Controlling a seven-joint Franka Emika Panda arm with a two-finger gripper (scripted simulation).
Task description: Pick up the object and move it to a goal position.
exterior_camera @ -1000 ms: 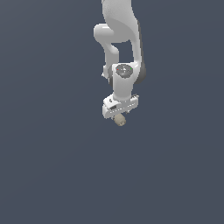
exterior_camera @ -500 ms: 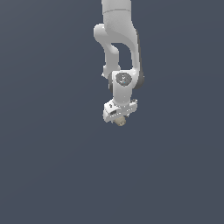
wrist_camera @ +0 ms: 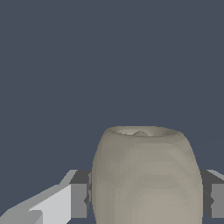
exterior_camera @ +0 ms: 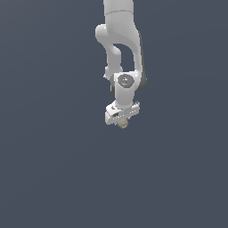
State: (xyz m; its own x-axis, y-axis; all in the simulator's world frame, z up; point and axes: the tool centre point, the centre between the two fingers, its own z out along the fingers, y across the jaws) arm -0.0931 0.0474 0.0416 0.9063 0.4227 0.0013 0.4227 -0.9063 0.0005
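Lowered down, tool (exterior_camera: pixel 123 119) grips upright object (wrist_camera: pixel 146 175).

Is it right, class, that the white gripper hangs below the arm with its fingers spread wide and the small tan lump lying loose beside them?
Not quite. The gripper does hang below the arm, but the tan lump is not loose beside the fingers. The wrist view shows it sitting between them, one finger against each side, so it is gripped.

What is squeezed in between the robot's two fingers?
The tan object sits there, filling the gap between the gripper's fingers. The wrist view shows it best; the exterior view only shows it peeking below the gripper.
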